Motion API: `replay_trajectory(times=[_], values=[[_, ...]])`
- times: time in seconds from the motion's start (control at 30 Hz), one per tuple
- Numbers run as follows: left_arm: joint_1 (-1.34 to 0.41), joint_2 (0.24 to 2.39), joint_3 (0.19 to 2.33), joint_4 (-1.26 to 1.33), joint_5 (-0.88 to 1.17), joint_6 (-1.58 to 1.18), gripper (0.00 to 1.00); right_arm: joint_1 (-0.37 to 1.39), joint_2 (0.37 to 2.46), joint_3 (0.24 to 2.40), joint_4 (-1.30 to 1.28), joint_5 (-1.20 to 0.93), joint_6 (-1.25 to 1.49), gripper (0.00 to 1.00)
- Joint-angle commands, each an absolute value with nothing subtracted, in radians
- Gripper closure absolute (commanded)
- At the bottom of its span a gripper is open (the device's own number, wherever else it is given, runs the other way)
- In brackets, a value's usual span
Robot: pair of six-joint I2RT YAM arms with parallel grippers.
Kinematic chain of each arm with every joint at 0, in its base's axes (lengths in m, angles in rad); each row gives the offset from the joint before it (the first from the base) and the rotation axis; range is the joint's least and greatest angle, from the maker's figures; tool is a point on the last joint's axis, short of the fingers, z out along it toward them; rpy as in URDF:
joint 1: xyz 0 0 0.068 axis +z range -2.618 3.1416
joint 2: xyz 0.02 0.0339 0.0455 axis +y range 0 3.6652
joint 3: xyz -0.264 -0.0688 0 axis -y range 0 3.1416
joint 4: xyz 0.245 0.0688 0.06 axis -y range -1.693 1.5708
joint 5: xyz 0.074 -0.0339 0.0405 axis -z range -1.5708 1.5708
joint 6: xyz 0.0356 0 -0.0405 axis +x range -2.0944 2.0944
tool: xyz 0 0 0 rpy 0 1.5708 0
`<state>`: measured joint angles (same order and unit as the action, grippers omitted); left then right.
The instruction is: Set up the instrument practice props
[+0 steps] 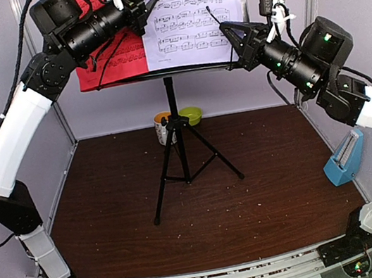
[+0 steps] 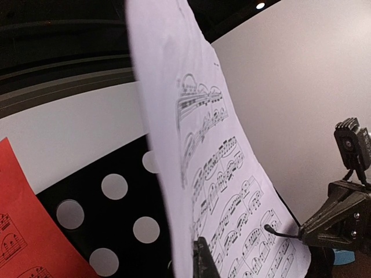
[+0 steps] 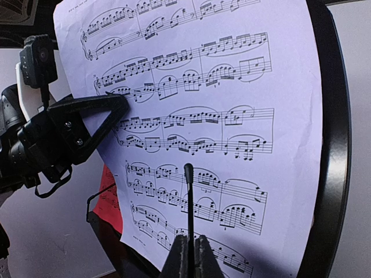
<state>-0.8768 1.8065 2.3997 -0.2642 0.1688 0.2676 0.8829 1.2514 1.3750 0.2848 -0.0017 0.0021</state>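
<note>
The black tripod music stand [image 1: 179,140] stands mid-table, its perforated desk [image 2: 116,214] at the top. A red page [image 1: 116,61] lies on the desk's left half and a lilac-white page [image 1: 193,13] on its right. My left gripper [image 1: 149,1] is shut on the white page's left edge [image 2: 168,174]; one finger [image 2: 204,262] shows in front of the sheet. My right gripper [image 3: 189,255] is shut on the stand's thin black wire page retainer [image 3: 188,197], which lies across the white page [image 3: 232,116]. The light-blue metronome [image 1: 345,159] stands at the table's right edge.
A white-and-orange mug [image 1: 163,127] and a small green bowl [image 1: 191,115] sit behind the stand's tripod legs, by the back wall. White side walls close in the brown table [image 1: 266,190]. The left gripper also shows in the right wrist view [image 3: 87,124].
</note>
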Motion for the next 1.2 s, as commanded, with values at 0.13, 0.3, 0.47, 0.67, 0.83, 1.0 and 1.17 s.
replay_trajectory(times=[0.13, 0.3, 0.47, 0.67, 0.83, 1.0, 1.17], values=[[-0.867, 1.825, 2.427, -0.235, 0.221, 0.24, 1.0, 0.882, 1.256, 1.378, 0.365, -0.042, -0.01, 1.0], [-0.866, 1.834, 2.428, -0.218, 0.226, 0.217, 1.0, 0.882, 1.259, 1.38, 0.366, -0.041, -0.012, 1.0], [-0.865, 1.832, 2.427, -0.237, 0.213, 0.222, 0.93, 0.883, 1.259, 1.38, 0.364, -0.04, -0.015, 1.0], [-0.865, 1.802, 2.405, -0.235, 0.199, 0.229, 0.65, 0.882, 1.26, 1.373, 0.37, -0.036, -0.015, 1.0], [-0.865, 1.761, 2.382, -0.235, 0.17, 0.251, 0.52, 0.882, 1.259, 1.371, 0.371, -0.031, -0.015, 1.0], [-0.865, 1.709, 2.352, -0.229, 0.135, 0.267, 0.29, 0.881, 1.264, 1.373, 0.364, -0.029, -0.017, 1.0], [-0.865, 1.654, 2.315, -0.233, 0.094, 0.279, 0.03, 0.881, 1.266, 1.377, 0.361, -0.011, -0.009, 0.89]])
